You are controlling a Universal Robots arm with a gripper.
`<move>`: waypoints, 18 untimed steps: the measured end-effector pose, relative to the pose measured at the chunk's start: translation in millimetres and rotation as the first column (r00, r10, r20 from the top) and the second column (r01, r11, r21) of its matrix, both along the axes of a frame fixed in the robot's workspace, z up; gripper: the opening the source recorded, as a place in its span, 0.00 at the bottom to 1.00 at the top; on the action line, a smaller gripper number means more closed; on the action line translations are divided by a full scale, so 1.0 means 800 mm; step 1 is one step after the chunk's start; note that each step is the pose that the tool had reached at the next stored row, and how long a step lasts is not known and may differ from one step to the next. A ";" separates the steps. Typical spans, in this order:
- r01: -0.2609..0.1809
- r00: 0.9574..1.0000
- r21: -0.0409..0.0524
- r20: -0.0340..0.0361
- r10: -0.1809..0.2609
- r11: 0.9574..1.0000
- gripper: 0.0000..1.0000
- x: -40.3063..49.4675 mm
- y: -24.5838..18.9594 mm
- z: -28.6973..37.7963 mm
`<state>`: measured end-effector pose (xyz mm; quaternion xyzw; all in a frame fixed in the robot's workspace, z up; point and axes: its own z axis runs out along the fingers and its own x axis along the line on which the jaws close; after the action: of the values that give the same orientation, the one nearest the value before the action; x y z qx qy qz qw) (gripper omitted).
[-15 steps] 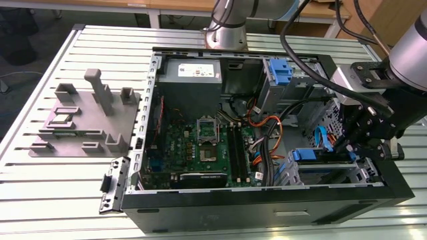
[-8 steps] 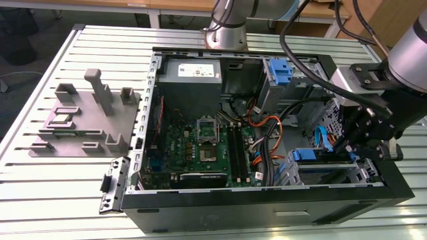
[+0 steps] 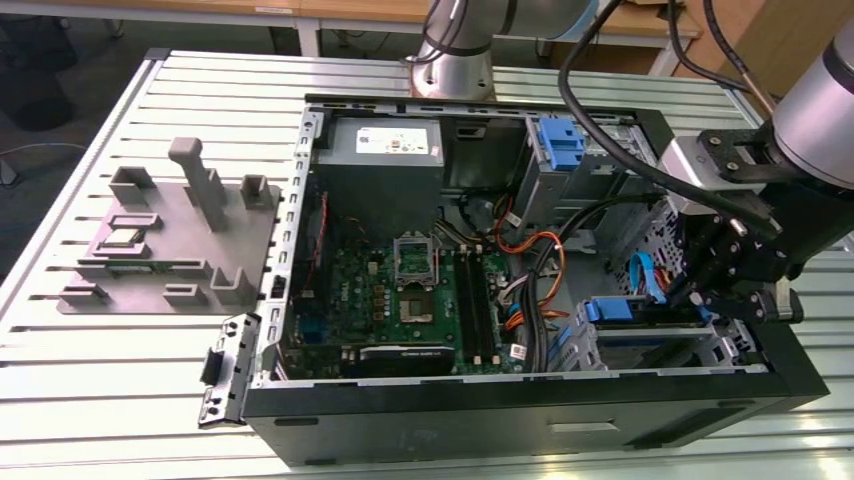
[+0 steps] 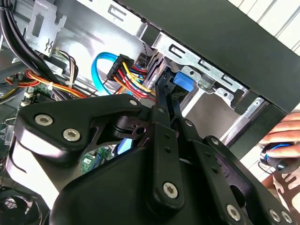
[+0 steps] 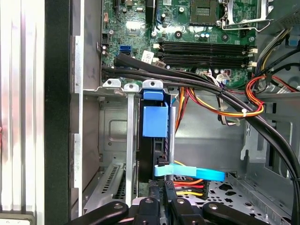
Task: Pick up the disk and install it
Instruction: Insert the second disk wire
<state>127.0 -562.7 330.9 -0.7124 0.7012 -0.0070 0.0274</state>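
Note:
The disk (image 5: 153, 140) stands on edge in the drive bay at the case's front corner, its blue carrier frame (image 3: 621, 310) facing the motherboard. In the exterior view my gripper (image 3: 701, 295) hangs over that bay, on the exterior view's right. In both wrist views the two black fingers lie close together, gripper (image 5: 168, 183) at the disk's cable end and gripper (image 4: 163, 82) just beside the blue carrier tab (image 4: 183, 80). The jaws look shut with nothing seen between them.
A flat blue data cable (image 5: 187, 172) and coloured power wires (image 5: 225, 105) cross beside the bay. A bare blue bracket (image 3: 561, 140) sits in the far bay next to the grey power supply (image 3: 380, 145). A grey fixture (image 3: 174, 240) lies outside the case. A hand (image 4: 281, 140) is beyond the case wall.

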 end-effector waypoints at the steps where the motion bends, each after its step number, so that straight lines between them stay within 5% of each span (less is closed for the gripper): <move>1: 0.000 1.000 0.000 0.000 0.000 1.000 0.16 0.000 0.0000 0.0000; 18: 0.000 1.000 0.001 0.000 0.000 1.000 0.17 0.000 0.0000 -0.0035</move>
<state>127.0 -562.7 328.1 -0.7124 0.7012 -0.0067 0.0278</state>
